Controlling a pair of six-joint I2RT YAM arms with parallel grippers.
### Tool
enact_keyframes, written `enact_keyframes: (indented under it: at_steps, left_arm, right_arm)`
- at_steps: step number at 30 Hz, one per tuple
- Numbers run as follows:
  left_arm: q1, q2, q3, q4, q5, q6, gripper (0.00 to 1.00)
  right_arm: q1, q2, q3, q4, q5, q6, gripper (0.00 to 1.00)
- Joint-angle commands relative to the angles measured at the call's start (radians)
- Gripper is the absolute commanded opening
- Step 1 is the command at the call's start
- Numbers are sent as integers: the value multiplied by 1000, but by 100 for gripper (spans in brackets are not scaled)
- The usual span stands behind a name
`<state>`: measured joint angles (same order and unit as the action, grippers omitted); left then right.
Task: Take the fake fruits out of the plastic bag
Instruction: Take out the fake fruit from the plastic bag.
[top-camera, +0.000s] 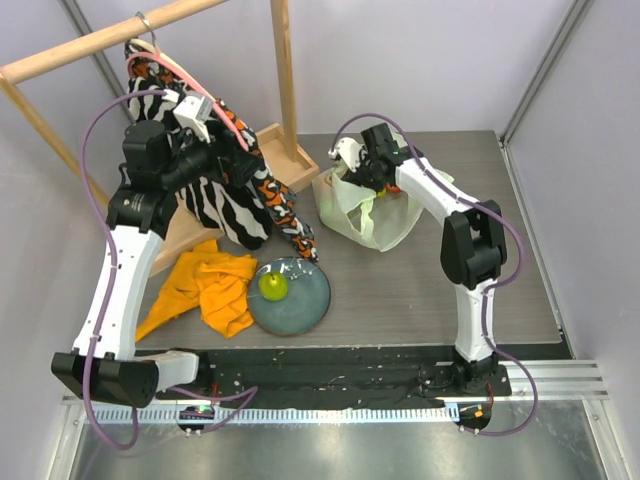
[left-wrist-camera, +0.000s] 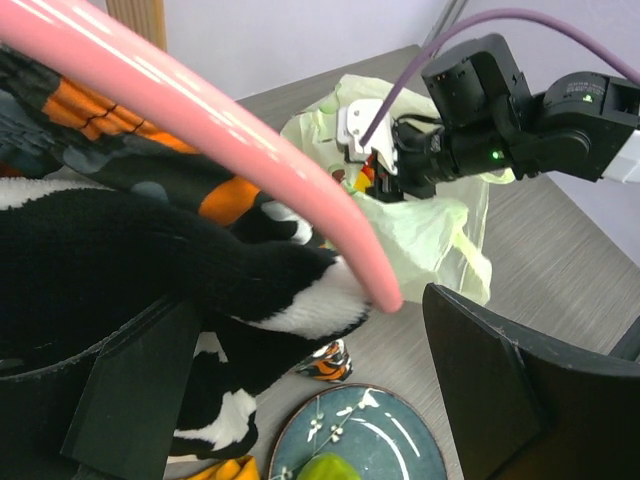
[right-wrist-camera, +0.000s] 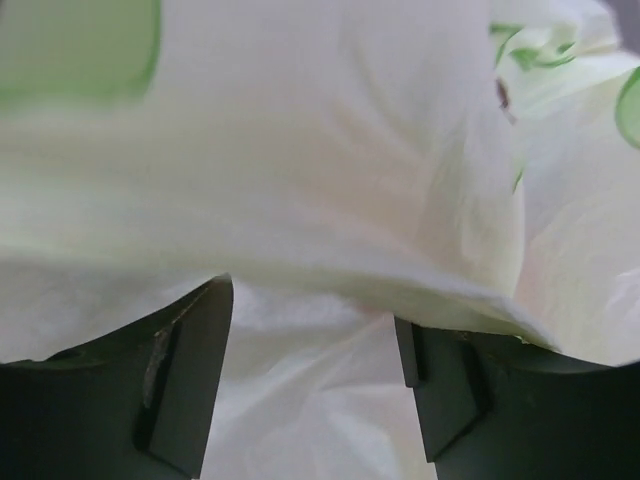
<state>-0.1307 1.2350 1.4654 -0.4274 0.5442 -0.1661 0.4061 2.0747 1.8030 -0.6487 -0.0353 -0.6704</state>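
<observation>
The pale-green plastic bag lies crumpled at the back middle of the table. My right gripper reaches down into its mouth; this also shows in the left wrist view. In the right wrist view the right gripper is open, with bag film draped across the fingertips. The fruits inside the bag are partly visible. One green apple sits on the grey-blue plate. My left gripper is raised and open beside hanging cloth, holding nothing; its wrist view shows the plate and apple below.
A zebra-striped cloth with orange-patterned cloth hangs from a pink hanger on a wooden rack at the back left. A crumpled orange cloth lies left of the plate. Pale lavender walls close in the sides.
</observation>
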Motion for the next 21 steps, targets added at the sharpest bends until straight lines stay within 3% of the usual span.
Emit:
enact_keyframes:
  at_steps: [1,10,14,18,21]
  left_arm:
    - [-4,47,64,4,5,36,96]
    - [-4,130,95,-19,-24,77,97]
    - [-6,156,121,-20,-32,85,96]
    - [-10,153,118,-20,-35,89,96]
    - [-17,135,112,-20,-33,89,96]
  right_arm:
    - [-10,100,125,87,64,-40,73]
    - [-44,323,356,31,48,-84,73]
    - [-49,354,380,3,14,-118,67]
    - [-59,315,335,4,17,-118,34]
    - [-70,234,286,4,64,-77,26]
